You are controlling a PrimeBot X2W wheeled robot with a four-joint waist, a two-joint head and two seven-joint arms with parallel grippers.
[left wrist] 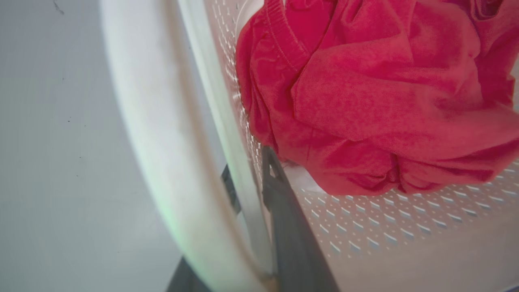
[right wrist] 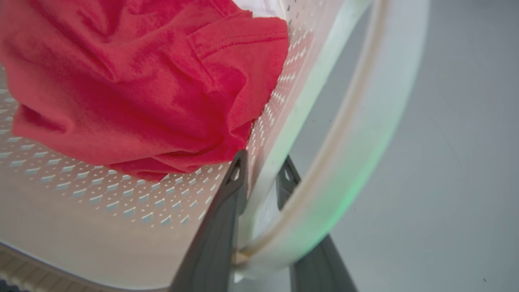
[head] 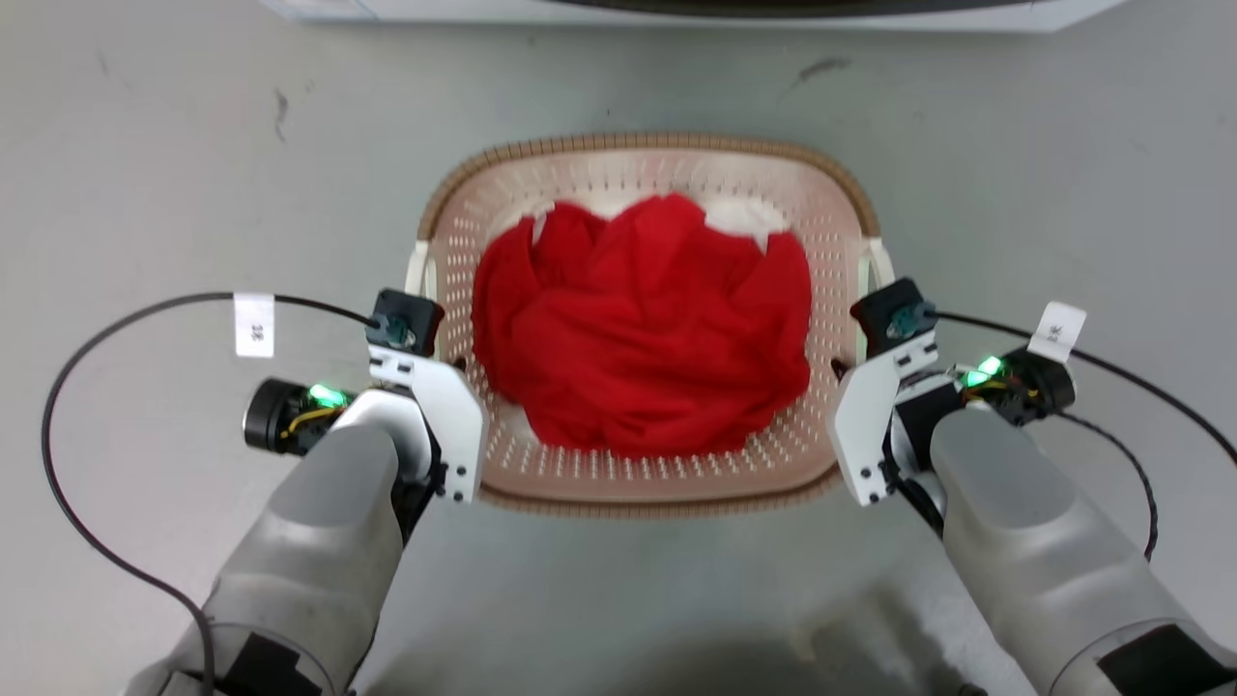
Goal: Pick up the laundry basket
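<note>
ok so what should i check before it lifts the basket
1. left tool straddles the laundry basket wall, one finger inside, one outside: ok
2. right tool straddles the opposite wall the same way: ok
3. both tools clamped firmly on the wall: cannot tell
4. red cloth free of both grips: cannot tell, it lies right beside them
5. the two grips sit opposite each other: ok
6. cables lie away from the basket: ok

A pale grey floor (head: 145, 145), evenly lit, carries dark scuff marks (head: 280, 111) at the far left; a white appliance's base (head: 676, 12) runs along the far edge.
</note>
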